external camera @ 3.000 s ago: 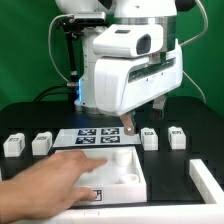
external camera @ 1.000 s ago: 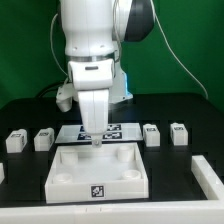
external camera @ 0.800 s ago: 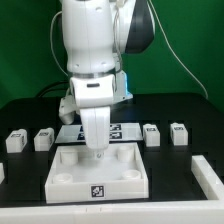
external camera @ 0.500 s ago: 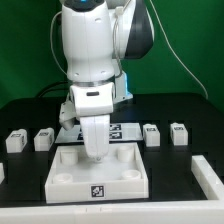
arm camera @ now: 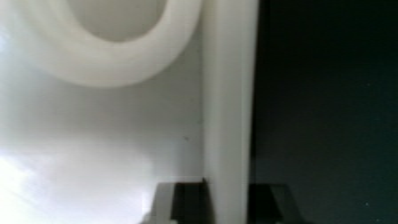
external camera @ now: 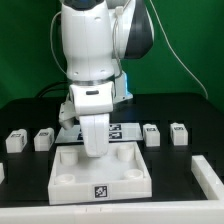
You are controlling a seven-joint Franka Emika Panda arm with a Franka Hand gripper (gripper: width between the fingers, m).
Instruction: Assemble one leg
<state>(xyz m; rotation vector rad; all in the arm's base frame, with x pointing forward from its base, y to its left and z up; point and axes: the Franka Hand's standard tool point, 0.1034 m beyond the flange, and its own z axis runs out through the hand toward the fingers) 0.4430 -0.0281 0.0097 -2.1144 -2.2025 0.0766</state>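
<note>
The white square tabletop [external camera: 100, 178] lies flat in front of the arm, its raised rim up and a marker tag on its near side. My gripper [external camera: 95, 152] has come straight down onto its far rim, near the middle. In the wrist view the white rim wall [arm camera: 228, 120] runs between my two dark fingers [arm camera: 187, 205], and the gripper [arm camera: 228, 203] is shut on it. A round socket [arm camera: 121, 30] of the tabletop shows beside the wall. Several small white tagged pieces, likely the legs, lie in a row: two at the exterior view's left [external camera: 42, 140] and two at its right [external camera: 150, 135].
The marker board [external camera: 118, 129] lies just behind the tabletop, partly hidden by the arm. A white part [external camera: 208, 172] pokes in at the exterior view's right edge. The table surface is black.
The gripper came down from above the marker board onto the tabletop's far rim and closed on it. Earlier still, a person's hand on the tabletop withdrew.
</note>
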